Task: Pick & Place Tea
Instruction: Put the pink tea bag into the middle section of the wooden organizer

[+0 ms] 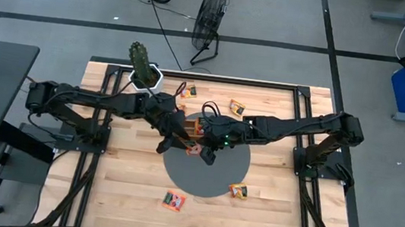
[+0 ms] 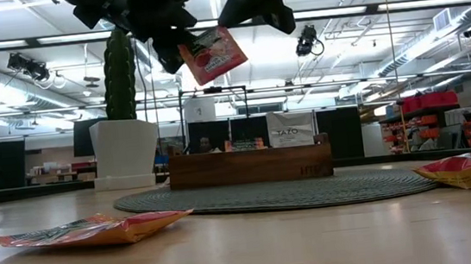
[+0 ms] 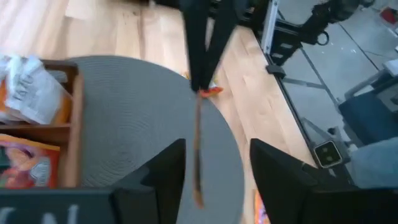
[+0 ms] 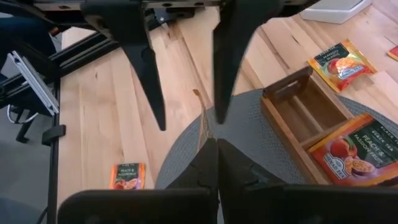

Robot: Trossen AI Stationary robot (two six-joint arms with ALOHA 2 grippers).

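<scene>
A red-orange tea sachet (image 2: 212,54) hangs tilted in the air above the round grey mat (image 1: 214,180), near the brown wooden tray (image 2: 252,167). My right gripper (image 4: 216,142) is shut on it. My left gripper (image 3: 217,143) is open, with one finger on each side of the edge-on sachet (image 3: 198,155), not touching it. The tray stands on the mat and holds a white sachet (image 3: 31,87) and an orange one (image 3: 25,162). More tea lies flat on the table, such as one sachet (image 1: 173,200) near the front and another (image 1: 238,190) beside the mat. My right gripper pinches the sachet's upper edge (image 3: 205,91) between its two shut fingers (image 3: 202,43). They come slanting down from the table's right side. The sachet hangs below them, tilted and clear of the mat and tray.
A cactus in a white pot (image 1: 144,67) stands at the table's far left. Three loose sachets (image 1: 237,107) (image 1: 190,91) lie beyond the tray. Black frame rails (image 1: 300,132) run along the table's sides. Bare wood lies toward the near edge.
</scene>
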